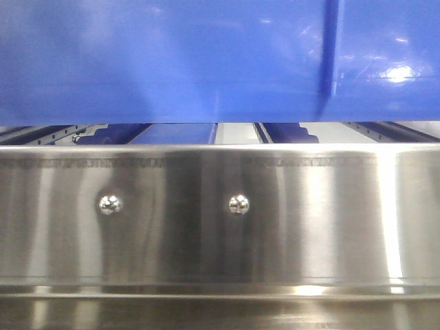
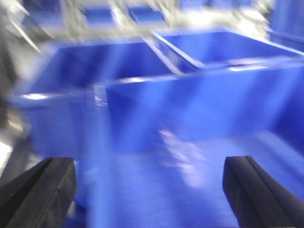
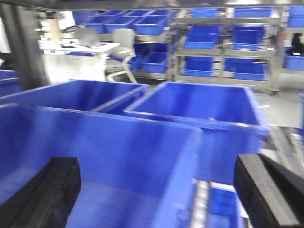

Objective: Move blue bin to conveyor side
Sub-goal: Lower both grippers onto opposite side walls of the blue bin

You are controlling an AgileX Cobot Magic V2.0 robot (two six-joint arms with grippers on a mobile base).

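My left gripper [image 2: 149,185] stands wide. Its two black fingers [image 2: 42,194] sit at the lower corners of the blurred left wrist view, with the end wall and the inside of the blue bin [image 2: 190,114] showing between them. My right gripper [image 3: 156,183] is spread just as wide astride the bin's other end wall, with the bin's floor to the left and the outside to the right.

In the front view a stainless-steel panel [image 1: 206,234] with two screws [image 1: 110,203] lies close before me. Above it the bin's glossy side [image 1: 172,62] fills the whole width and its ends are cut off by the frame. As far as I can tell its long side faces me and its long axis runs left to right across me. One vertical rib [image 1: 330,55] stands right of centre. A narrow gap shows between the bin's level lower edge and the panel's top.

Past the bin's rim, the right wrist view shows a second bin [image 3: 199,104] just behind it. Further off there are shelves [image 3: 223,42] of blue bins, a table [image 3: 78,47] and a chair [image 3: 124,42].
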